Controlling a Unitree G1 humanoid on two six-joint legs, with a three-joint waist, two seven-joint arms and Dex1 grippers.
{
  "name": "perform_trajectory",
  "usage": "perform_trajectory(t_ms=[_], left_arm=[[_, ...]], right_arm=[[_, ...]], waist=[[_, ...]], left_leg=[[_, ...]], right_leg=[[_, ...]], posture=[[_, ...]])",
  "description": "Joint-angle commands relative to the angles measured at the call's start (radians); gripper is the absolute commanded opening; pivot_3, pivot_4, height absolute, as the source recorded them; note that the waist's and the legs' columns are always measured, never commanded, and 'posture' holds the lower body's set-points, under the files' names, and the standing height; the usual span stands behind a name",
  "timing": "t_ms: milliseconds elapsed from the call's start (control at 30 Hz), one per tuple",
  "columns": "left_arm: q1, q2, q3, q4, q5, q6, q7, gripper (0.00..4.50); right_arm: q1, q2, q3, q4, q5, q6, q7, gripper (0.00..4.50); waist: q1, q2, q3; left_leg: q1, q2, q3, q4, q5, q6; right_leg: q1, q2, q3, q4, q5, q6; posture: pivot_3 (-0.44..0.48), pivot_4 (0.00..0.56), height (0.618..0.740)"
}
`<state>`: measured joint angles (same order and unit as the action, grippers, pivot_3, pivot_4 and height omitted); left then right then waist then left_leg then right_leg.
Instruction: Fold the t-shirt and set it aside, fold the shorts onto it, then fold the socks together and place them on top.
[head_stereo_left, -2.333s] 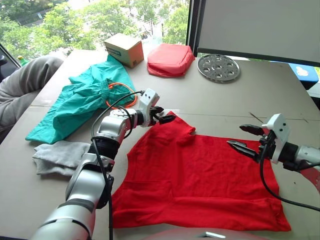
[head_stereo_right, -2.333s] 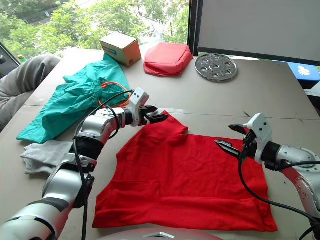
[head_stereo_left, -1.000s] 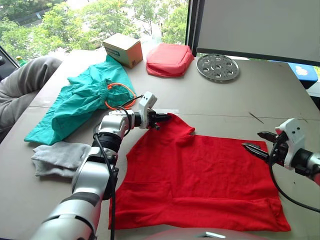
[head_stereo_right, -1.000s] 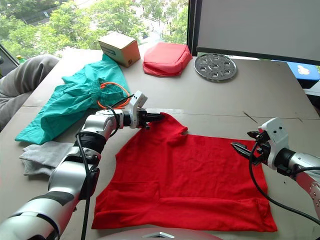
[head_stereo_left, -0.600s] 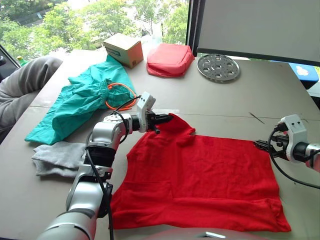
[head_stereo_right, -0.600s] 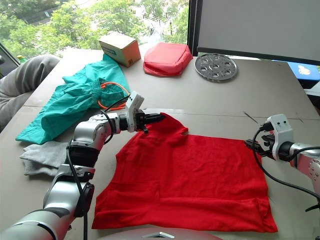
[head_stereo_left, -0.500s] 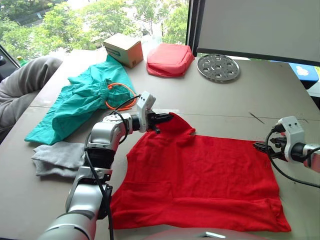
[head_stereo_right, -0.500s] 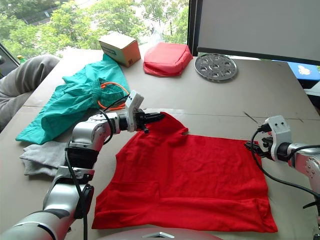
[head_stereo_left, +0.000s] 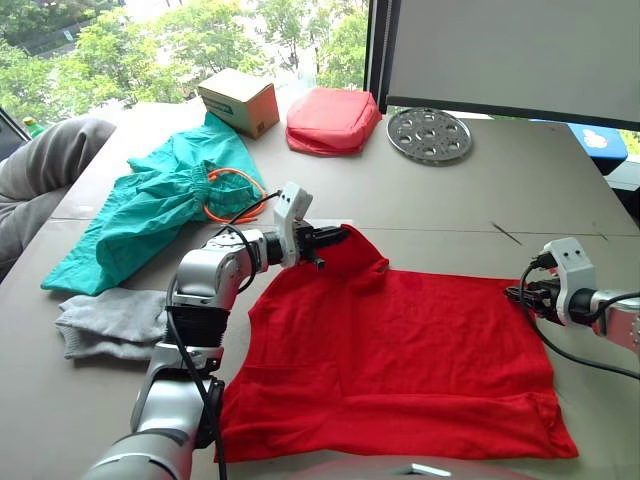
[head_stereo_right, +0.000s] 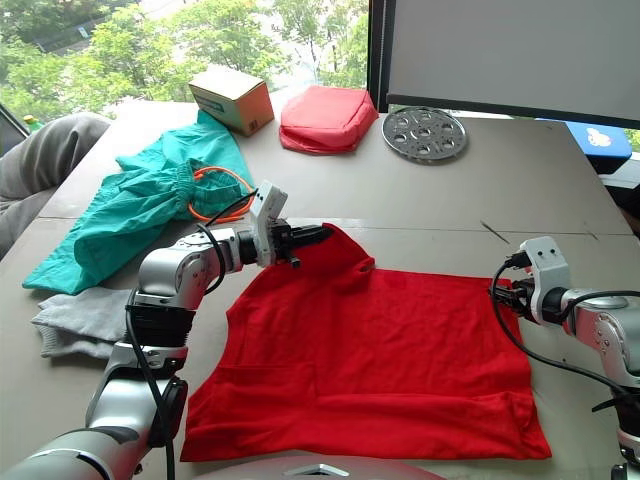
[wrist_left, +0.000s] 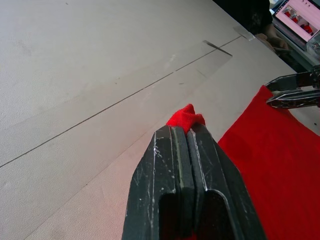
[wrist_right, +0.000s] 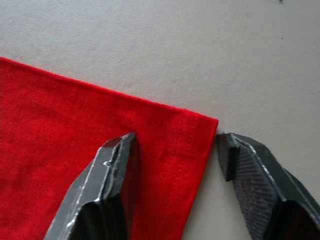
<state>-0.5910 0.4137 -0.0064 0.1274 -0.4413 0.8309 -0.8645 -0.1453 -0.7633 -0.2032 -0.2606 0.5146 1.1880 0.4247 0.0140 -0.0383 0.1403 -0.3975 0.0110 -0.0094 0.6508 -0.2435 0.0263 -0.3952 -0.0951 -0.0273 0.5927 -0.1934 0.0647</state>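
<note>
The left gripper had its two black fingers pressed together on a small tuft of the t-shirt, at the far left corner of the cloth. The right gripper was spread apart, one finger lying on the red cloth and the other on the bare table, so that the far right corner of the shirt sat between them, not yet pinched.

The t-shirt lay spread flat on the table in front of the robot, with wrinkles and one small raised fold near the left gripper. The shorts lay in a loose heap on the left side, with the orange drawstring showing, well apart from the shirt. The socks lay limp near the left edge, just beside the shorts.

As I judge it, the task was only at its beginning. The first fold of the shirt was being prepared, with one corner gripped and the other about to be gripped. Folding the shirt, setting it aside, folding the shorts onto it and placing the socks were all left to do.

Compared with the earliest frame, the left gripper had closed on the shirt corner, where before it was open there. The right gripper had moved outward from above the shirt's right part to its far right corner. The clothes themselves had not changed place.
</note>
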Motion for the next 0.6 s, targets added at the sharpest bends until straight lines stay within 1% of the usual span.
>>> perform_trajectory(t_ms=[33, 433, 600], left_arm=[[-0.011, 0.009, 0.019, -0.047, -0.028, 0.003, 0.002, 0.00], [-0.027, 0.019, 0.014, -0.033, -0.041, 0.004, 0.005, 0.00], [-0.022, 0.024, 0.012, -0.034, -0.043, 0.002, 0.006, 0.00]], right_arm=[[0.016, 0.003, 0.009, -0.013, -0.009, 0.001, 0.009, 1.37], [0.009, 0.003, 0.024, 0.012, -0.032, -0.051, 0.038, 1.37], [-0.010, 0.023, 0.020, 0.027, -0.029, -0.077, 0.054, 1.37]], waist=[[0.000, 0.000, 0.000], [0.000, 0.000, 0.000], [-0.001, -0.001, -0.001]], left_leg=[[0.000, 0.000, 0.000, 0.000, 0.000, 0.000], [0.000, 0.000, 0.000, 0.000, 0.000, 0.000], [0.000, 0.000, 0.000, 0.000, 0.000, 0.000]], right_leg=[[0.000, 0.000, 0.000, 0.000, 0.000, 0.000], [0.000, 0.000, 0.000, 0.000, 0.000, 0.000], [0.000, 0.000, 0.000, 0.000, 0.000, 0.000]], posture=[[0.000, 0.150, 0.739], [0.000, 0.150, 0.739], [0.000, 0.150, 0.739]])
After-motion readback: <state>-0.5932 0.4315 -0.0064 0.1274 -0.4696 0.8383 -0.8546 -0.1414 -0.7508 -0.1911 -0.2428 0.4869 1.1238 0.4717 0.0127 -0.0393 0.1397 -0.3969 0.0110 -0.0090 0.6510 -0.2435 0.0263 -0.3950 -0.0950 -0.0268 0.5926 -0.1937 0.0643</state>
